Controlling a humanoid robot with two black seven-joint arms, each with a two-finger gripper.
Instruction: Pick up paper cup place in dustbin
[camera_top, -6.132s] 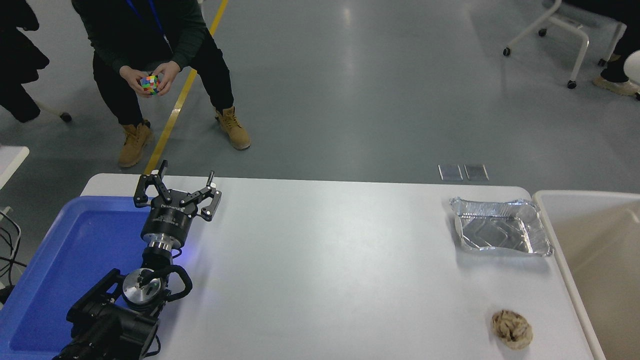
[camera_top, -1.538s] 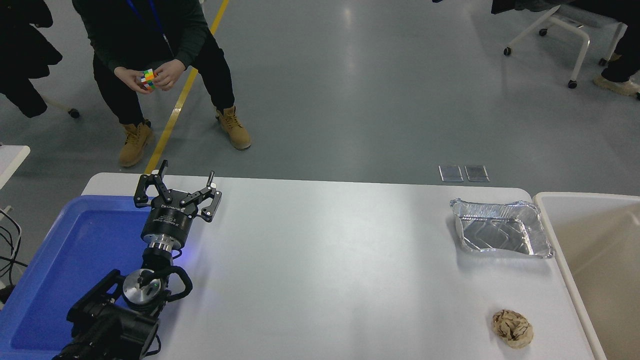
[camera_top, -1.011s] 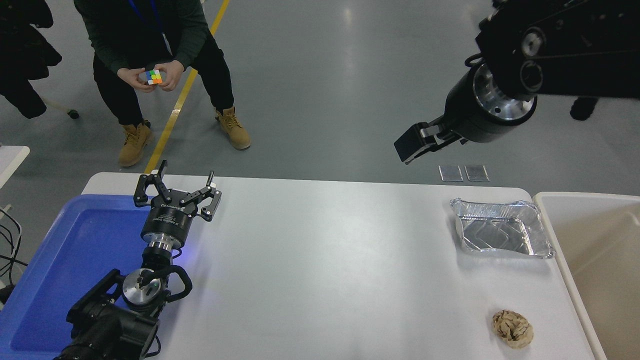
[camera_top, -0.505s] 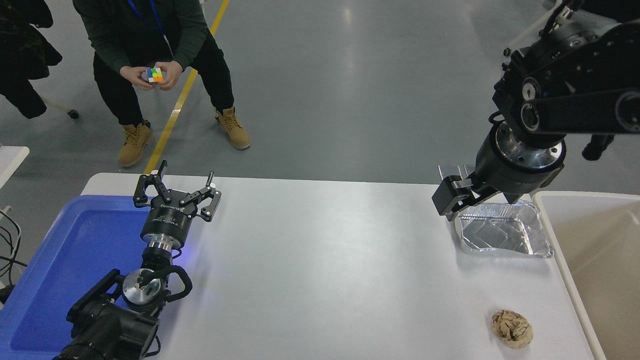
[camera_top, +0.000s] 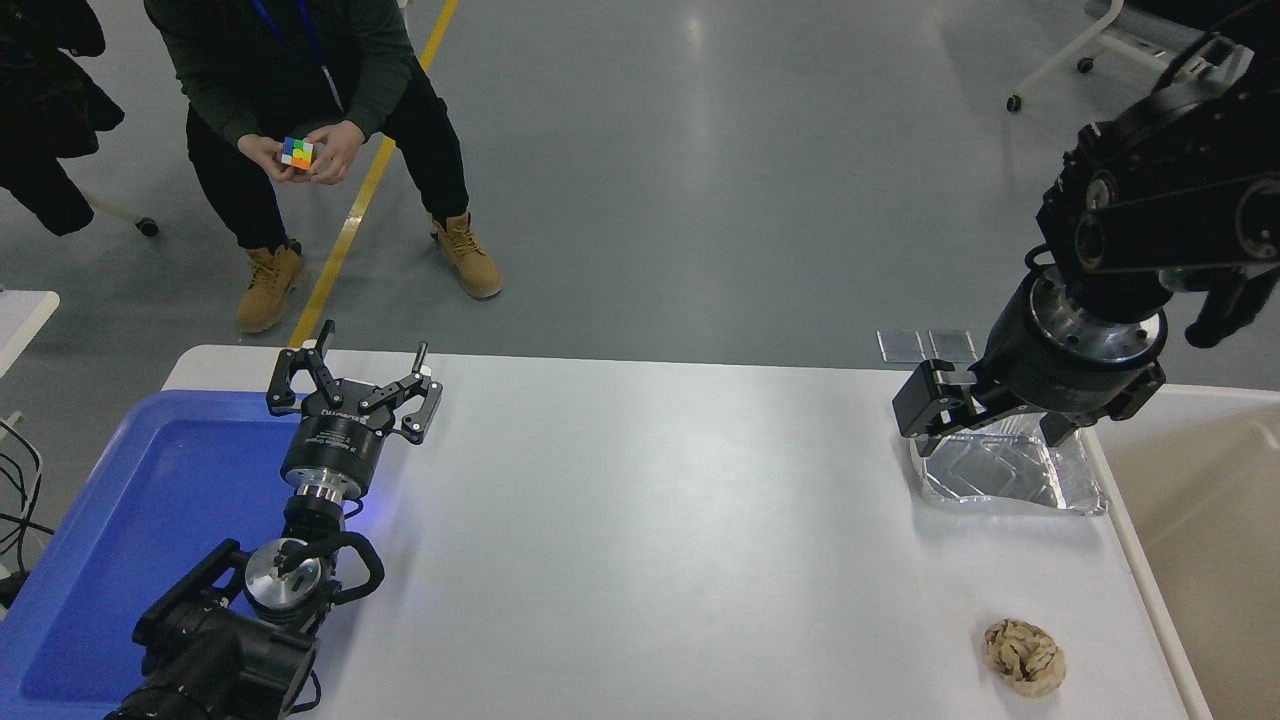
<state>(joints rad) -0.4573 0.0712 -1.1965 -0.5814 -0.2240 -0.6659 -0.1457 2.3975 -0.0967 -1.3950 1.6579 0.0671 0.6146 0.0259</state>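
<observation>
Right arm enters from the upper right edge, wrist bent downward; right gripper (camera_top: 990, 415) hangs over the far rim of the foil tray (camera_top: 1010, 480), fingers spread wide, holding nothing. Paper cup not visible in this view. Dustbin (camera_top: 1195, 500) stands just right of the tray. Crumpled brown paper ball (camera_top: 1023, 656) lies nearer. Left gripper (camera_top: 355, 385) parked beside the blue tray (camera_top: 120, 500), fingers spread.
</observation>
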